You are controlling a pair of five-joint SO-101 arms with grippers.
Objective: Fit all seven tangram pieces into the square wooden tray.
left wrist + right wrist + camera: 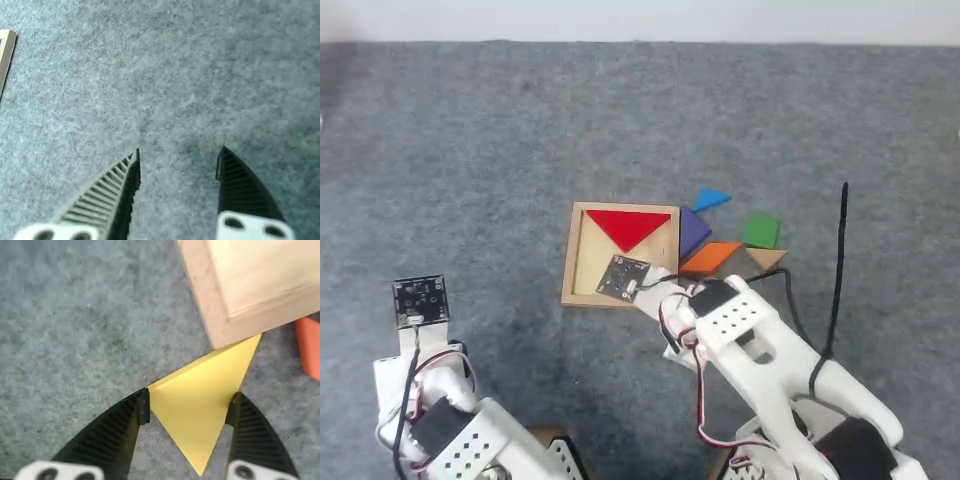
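The square wooden tray (572, 262) lies mid-table with a red triangle (630, 227) inside at its far edge. Just outside the tray's near right corner (215, 325), a yellow triangle (200, 400) lies on the carpet, one tip against the tray wall. My right gripper (189, 407) is open around it, a finger on each side. To the right of the tray lie the purple piece (693, 232), blue triangle (711, 199), green square (761, 231), orange piece (712, 258) and tan triangle (767, 258). My left gripper (179, 155) hangs open over bare carpet, holding nothing.
Grey carpet (470, 150) covers the table. The left arm (430, 400) stands at the near left, well away from the tray. A black cable (840, 260) rises at the right, beside the right arm (750, 335).
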